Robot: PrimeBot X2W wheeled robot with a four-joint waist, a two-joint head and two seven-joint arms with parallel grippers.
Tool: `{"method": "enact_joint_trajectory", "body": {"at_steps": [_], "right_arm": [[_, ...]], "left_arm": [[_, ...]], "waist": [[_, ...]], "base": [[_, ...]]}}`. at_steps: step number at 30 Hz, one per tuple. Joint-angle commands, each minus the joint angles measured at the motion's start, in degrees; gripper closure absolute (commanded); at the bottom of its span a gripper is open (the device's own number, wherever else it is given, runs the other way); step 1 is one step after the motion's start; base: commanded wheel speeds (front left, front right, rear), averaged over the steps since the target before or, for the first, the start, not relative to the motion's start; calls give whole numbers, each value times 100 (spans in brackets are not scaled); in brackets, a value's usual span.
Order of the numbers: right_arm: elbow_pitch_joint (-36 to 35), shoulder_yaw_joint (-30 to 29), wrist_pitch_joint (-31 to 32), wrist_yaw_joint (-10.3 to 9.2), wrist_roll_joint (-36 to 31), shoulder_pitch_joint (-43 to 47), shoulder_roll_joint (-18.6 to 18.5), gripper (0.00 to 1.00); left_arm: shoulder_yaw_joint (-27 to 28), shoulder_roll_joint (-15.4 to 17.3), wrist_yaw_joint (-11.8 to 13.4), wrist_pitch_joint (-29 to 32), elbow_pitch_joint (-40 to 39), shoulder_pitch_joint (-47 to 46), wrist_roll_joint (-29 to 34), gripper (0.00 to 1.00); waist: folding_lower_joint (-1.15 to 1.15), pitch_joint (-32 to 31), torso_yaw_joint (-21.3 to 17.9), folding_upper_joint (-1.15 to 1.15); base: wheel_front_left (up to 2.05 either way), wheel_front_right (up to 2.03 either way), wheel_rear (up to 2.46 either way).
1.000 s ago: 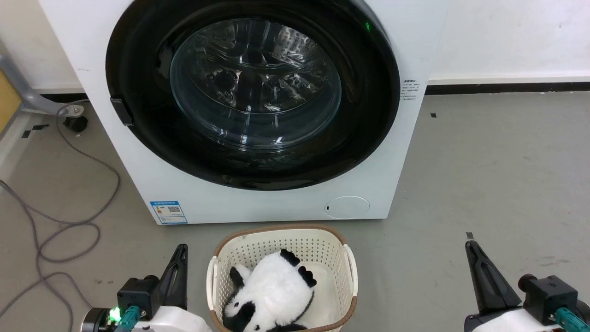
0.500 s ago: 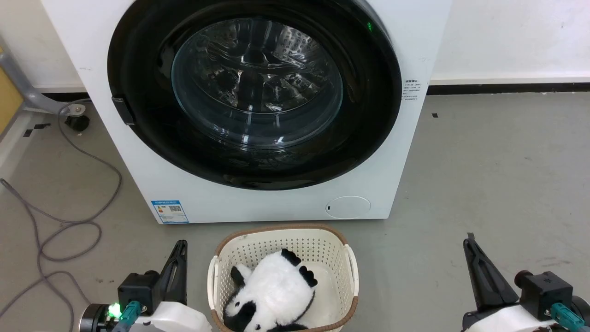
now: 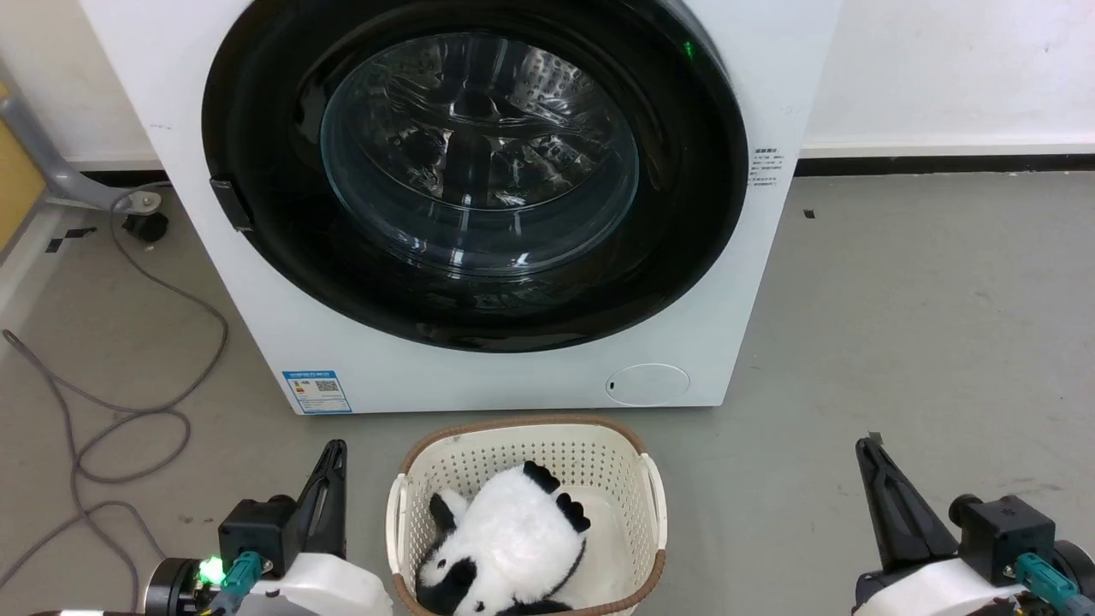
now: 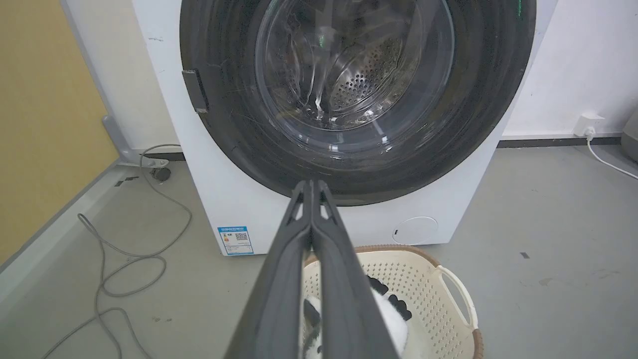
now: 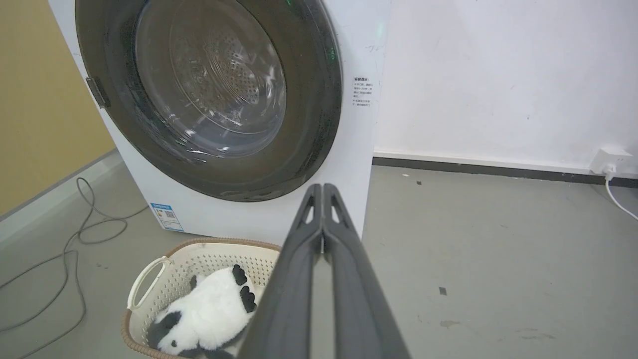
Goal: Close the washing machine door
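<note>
Fingers: both long dark fingers (image 4: pixel 286 279) of my left gripper (image 4: pixel 311 185) are pressed tip to tip and grasp nothing; my right gripper (image 5: pixel 323 188) reads the same, clenched and empty.
Gripper position: both hang in front of the white front-loading washing machine (image 3: pixel 479 385), well apart from it, one on each side of the cream perforated plastic laundry basket (image 3: pixel 522 423) at its foot.
Door: the large round black-rimmed washing machine door (image 3: pixel 479 154) with its bulging glass window lies flush against the machine's front; I see no gap at the rim.
Latest change: none at the door over the last second; both grippers have crept slightly in the head view.
Frame shift: the machine sits a touch further right than one second ago; the whole picture moved, so I attribute this to the camera.
Task status: I judge the door closed, with nothing left to push; I cannot confirm latch engagement.
</note>
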Motion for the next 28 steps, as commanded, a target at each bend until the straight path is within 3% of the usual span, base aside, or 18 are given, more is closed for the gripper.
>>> {"method": "enact_joint_trajectory", "body": {"at_steps": [1,28], "right_arm": [[18,10,14,-3,-53,-103,15,100],[130,32,103,-4,-211,-257,21,100]], "left_arm": [[9,-11,32,31,-55,4,65,100],[71,-78,68,346,-359,5,241,100]], "waist": [[0,0,1,0],[0,5,34,0]], "base": [[0,0,0],[0,0,0]]}}
